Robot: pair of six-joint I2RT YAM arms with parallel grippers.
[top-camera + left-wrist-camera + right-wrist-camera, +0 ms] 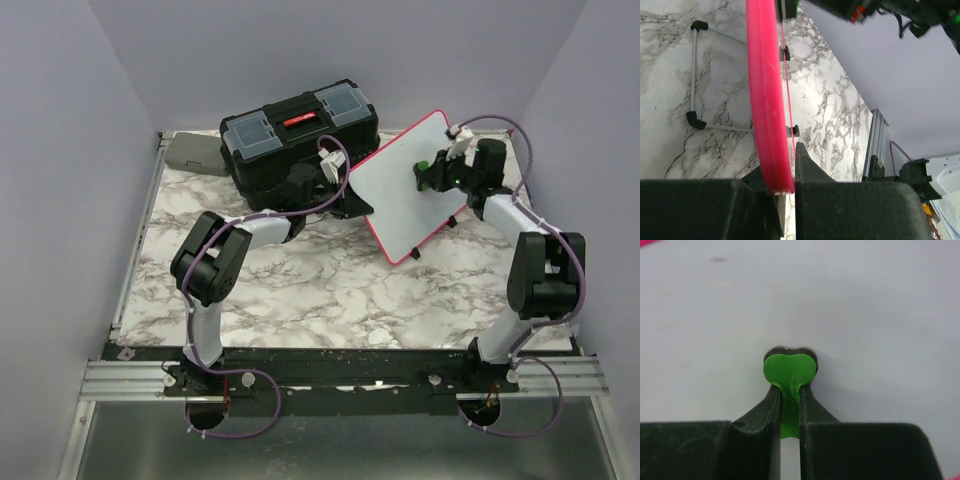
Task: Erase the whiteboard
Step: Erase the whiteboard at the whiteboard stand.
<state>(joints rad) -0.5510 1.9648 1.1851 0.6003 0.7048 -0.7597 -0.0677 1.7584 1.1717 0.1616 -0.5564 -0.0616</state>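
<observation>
Whiteboard point(400, 190) rim in left gripper point(785, 175); right gripper point(790, 392) holds green eraser point(790, 367) against it.

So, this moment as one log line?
left claw: shut on whiteboard frame | right claw: shut on green eraser, on board

This is a robotics lab test cell. Plain lilac walls point(60, 150) box in a marble-patterned desk point(300, 290) on three sides. An aluminium rail point(340, 378) runs along its near edge. The left arm point(210, 265) and right arm point(540, 270), both black-and-white robot arms, are bolted there and trail purple cables point(497, 119). Staged props sit on the desk: a black toolbox point(300, 135) and a pink-framed whiteboard point(400, 185).
</observation>
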